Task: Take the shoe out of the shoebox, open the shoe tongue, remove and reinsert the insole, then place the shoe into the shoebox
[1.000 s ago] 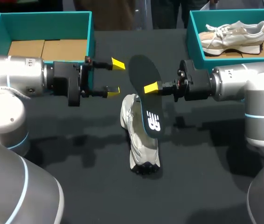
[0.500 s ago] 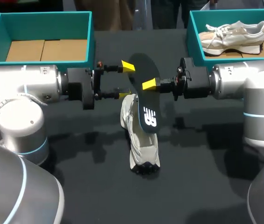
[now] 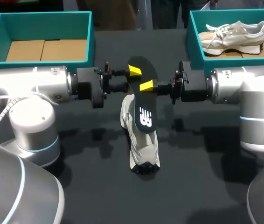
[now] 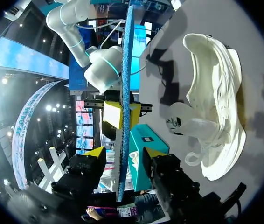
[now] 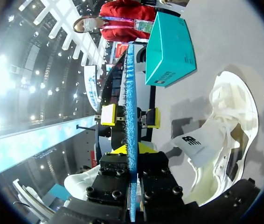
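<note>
From the head view, the black insole (image 3: 143,105) hangs in the air over the middle of the desk (image 3: 76,154), its long axis running from far to near and sloping down, so that its near end sits above the white shoe (image 3: 141,144). The shoe lies on the desk below with its length the same way. The right pincer (image 3: 147,87) has the insole clamped at its edge, and the left pincer (image 3: 131,78) faces it from the other side. Only one yellow tip of each shows, the other being hidden under the insole, which also covers the shoe's far part. The left shoebox (image 3: 43,16) shows bare cardboard, and the right shoebox (image 3: 192,32) holds a second shoe (image 3: 234,31). In the left wrist view the insole (image 4: 124,70) appears edge-on, passing between the fingers of the left pincer (image 4: 122,153), which stand wide with a gap on either side (straddling, not gripping). Across from it the right pincer (image 4: 120,114) pinches the insole, and the shoe (image 4: 216,116) lies off to one side. In the right wrist view the right pincer (image 5: 131,151) is closed tight on the insole (image 5: 131,84), the left pincer (image 5: 129,116) spreads ahead around it, and the shoe (image 5: 230,126) lies beside it. Likely a second grip comes first, then the reinsertion.
</note>
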### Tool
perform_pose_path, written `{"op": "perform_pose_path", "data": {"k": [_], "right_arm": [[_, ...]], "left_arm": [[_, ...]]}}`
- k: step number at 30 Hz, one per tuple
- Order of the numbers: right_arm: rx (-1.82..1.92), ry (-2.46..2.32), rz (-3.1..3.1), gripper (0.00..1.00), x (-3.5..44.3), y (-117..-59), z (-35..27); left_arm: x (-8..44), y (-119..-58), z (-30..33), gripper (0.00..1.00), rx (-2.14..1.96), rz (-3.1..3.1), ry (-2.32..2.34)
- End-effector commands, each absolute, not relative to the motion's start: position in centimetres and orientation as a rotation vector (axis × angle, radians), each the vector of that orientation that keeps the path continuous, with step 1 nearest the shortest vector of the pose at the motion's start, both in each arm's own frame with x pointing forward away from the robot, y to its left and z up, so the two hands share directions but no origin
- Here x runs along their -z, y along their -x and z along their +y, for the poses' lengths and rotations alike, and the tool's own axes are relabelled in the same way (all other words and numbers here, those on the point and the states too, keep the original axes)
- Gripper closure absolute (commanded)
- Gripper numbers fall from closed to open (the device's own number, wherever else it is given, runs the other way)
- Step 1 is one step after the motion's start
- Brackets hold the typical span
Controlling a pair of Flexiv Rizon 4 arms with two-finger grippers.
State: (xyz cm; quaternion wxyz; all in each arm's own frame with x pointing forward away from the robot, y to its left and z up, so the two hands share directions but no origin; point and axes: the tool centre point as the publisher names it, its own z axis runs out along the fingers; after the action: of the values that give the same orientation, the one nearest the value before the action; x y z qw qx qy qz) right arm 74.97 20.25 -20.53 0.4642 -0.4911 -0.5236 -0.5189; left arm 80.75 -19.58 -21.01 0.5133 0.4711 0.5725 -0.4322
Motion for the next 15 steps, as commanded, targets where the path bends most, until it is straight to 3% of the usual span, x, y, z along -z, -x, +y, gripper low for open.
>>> {"op": "perform_pose_path", "data": {"k": [1,7,15], "right_arm": [[1.280,1.215,-1.285,1.00,20.50,-74.62,20.33],[1.280,1.215,-1.285,1.00,20.50,-74.62,20.33],[1.280,1.215,-1.285,1.00,20.50,-74.62,20.33]], "left_arm": [[21.12,-80.73,-19.80,0.53,1.039,1.371,-1.129],[20.92,-80.60,-20.16,0.56,1.044,1.354,-1.122],[20.74,-80.10,-20.55,0.71,1.043,1.329,-1.131]]}}
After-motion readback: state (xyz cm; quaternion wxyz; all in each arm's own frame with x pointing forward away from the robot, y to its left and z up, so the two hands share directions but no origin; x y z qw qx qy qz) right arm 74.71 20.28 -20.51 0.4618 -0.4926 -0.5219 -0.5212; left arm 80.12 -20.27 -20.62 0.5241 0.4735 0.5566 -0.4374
